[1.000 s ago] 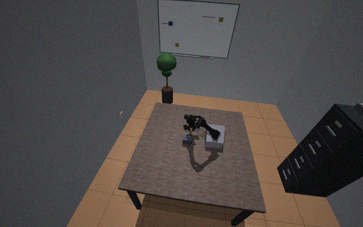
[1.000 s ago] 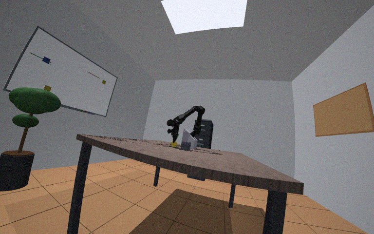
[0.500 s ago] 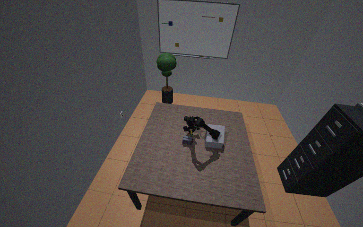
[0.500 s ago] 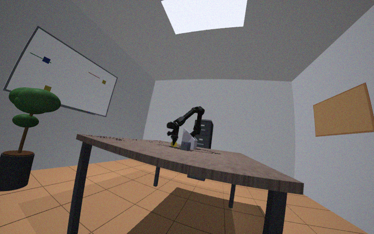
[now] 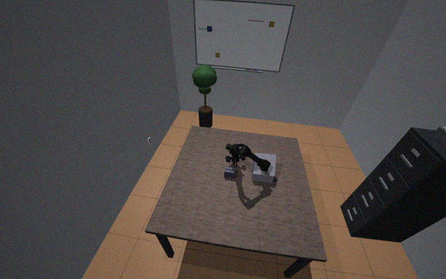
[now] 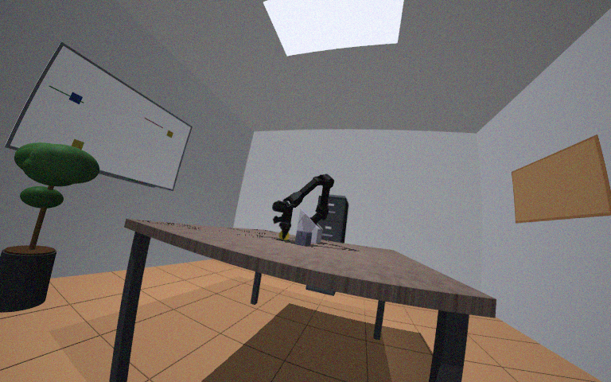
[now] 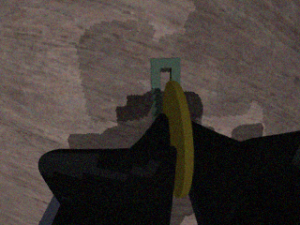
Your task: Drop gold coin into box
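The gold coin stands on edge between the two black fingertips. My gripper is shut on it, with a finger against each face. The dark-green holder lies under the coin, and the far end of its slot shows past the coin's edge. The rest of the holder is hidden by the fingers and coin, so I cannot tell whether the coin's lower edge is still in it. The closed grey box stands close beside the gripper, nearer the camera in the top view.
A pale block stands at the arm's base, right of the grey box in the top view. All stand on the brown table. A corner of a bluish-grey thing shows at the wrist view's lower left.
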### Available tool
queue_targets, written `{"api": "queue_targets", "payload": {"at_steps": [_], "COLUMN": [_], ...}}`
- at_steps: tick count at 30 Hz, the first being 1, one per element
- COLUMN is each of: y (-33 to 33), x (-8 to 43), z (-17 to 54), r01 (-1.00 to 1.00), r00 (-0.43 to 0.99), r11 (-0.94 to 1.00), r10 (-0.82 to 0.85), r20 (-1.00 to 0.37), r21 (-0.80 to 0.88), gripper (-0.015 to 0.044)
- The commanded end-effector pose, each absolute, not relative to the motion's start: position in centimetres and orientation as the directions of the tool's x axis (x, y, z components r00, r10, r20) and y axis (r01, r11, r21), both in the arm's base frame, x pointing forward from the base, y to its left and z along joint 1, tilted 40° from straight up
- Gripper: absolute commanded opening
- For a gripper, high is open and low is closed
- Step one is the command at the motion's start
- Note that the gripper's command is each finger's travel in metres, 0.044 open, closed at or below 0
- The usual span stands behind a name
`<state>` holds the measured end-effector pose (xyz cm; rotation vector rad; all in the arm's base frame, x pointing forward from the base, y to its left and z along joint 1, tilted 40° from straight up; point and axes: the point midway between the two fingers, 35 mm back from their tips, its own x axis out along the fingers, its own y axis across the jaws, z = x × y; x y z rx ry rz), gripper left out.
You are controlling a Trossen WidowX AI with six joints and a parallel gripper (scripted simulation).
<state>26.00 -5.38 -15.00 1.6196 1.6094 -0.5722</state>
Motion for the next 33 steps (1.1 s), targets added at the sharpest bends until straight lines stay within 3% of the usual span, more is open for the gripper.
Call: {"api": "queue_targets", "payload": {"at_steps": [1, 33], "y": [-5.3, -9.9], "x": [26.0, 25.6], "z": [-15.0, -9.9], "r01": [0.975, 0.975], "r00": [0.105, 0.105], "r11": [0.087, 0.088], "r10": [0.633, 0.628], "r20": [-0.767, -0.771], "r21": [0.206, 0.204], "gripper": [0.0000, 0.0000]}}
